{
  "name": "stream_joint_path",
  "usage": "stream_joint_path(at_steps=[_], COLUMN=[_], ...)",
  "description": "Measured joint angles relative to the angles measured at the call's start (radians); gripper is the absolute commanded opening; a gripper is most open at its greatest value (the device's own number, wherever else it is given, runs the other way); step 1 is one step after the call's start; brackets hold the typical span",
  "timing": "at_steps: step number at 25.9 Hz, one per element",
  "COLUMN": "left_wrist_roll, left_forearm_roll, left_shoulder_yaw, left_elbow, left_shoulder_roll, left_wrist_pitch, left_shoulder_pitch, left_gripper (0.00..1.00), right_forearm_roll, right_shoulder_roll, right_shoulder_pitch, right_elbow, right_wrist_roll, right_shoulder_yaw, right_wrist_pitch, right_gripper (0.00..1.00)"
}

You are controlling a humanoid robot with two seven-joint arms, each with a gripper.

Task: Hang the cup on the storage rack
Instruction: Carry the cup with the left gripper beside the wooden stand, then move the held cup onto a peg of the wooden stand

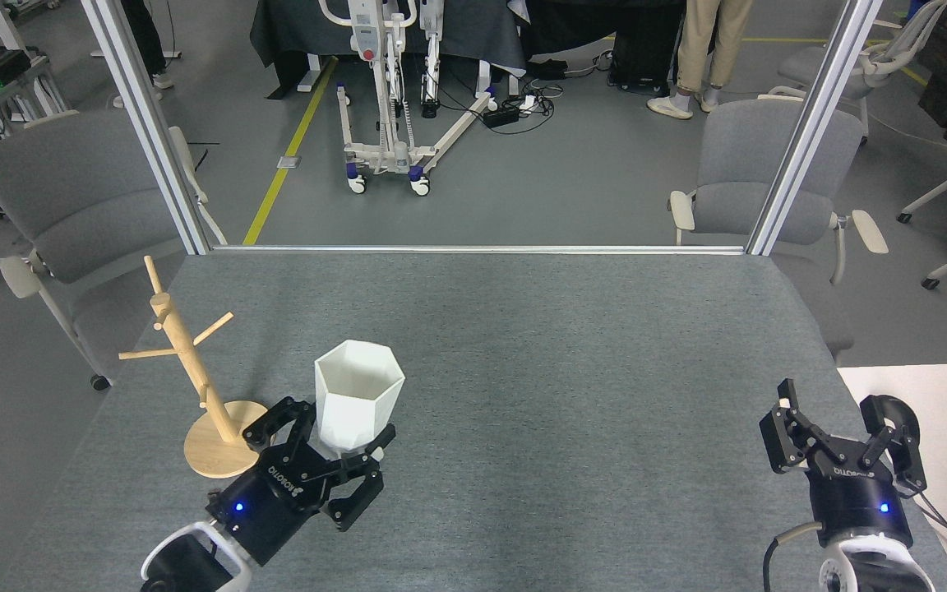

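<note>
The white faceted cup [357,403] is held upright, rim up, above the near left part of the grey table, its lower part between the fingers of my left gripper [334,448], which is shut on it. Just left of the cup stands the wooden storage rack [186,353], a slim post with angled pegs on a round base [223,436]; all its pegs that show are bare. At the table's near right corner my right gripper [839,419] is open, with nothing between its fingers.
The grey felt table [523,345] ends at a metal frame at the back. Grey chairs [71,205] stand behind the left and right corners. A white desk with a mouse [893,411] and a keyboard adjoins the right edge. A person's legs [704,57] show far back.
</note>
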State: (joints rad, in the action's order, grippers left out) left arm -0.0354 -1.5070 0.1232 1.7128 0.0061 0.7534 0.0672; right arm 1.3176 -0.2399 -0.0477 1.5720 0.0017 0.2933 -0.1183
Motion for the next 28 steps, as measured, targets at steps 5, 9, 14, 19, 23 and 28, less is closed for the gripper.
stream_joint_path(at_steps=[5, 9, 14, 19, 23, 28], left_wrist_roll=[0.039, 0.059, 0.099, 0.104, 0.093, 0.064], left_forearm_roll=[0.006, 0.008, 0.024, 0.022, 0.017, -0.001], left_shoulder_yaw=[0.194, 0.355, 0.559, 0.627, 0.634, 0.632], left_elbow=[0.016, 0.017, 0.015, -0.033, -0.093, -0.207], left_shoulder_roll=[-0.001, 0.0, 0.001, 0.001, 0.019, 0.055], left_wrist_pitch=[0.026, 0.031, 0.032, 0.032, 0.032, 0.032], left_shoulder_pitch=[-0.034, -0.053, -0.086, -0.097, -0.056, 0.021], left_gripper=[0.0, 0.0, 0.0, 0.0, 0.0, 0.0], right_forearm_roll=[0.021, 0.024, 0.024, 0.022, 0.022, 0.022], right_shoulder_roll=[-0.011, -0.008, -0.008, -0.006, -0.003, -0.005], right_shoulder_pitch=[0.04, 0.042, 0.032, 0.031, 0.031, 0.032], right_elbow=[0.003, 0.003, -0.002, -0.008, -0.015, -0.019], right_wrist_roll=[0.002, 0.004, -0.004, -0.006, -0.008, -0.003], right_shoulder_yaw=[0.011, 0.013, 0.014, 0.013, 0.012, 0.012], right_wrist_pitch=[-0.018, -0.022, -0.02, -0.021, -0.023, -0.023], right_gripper=[0.99, 0.99, 0.99, 0.99, 0.99, 0.99])
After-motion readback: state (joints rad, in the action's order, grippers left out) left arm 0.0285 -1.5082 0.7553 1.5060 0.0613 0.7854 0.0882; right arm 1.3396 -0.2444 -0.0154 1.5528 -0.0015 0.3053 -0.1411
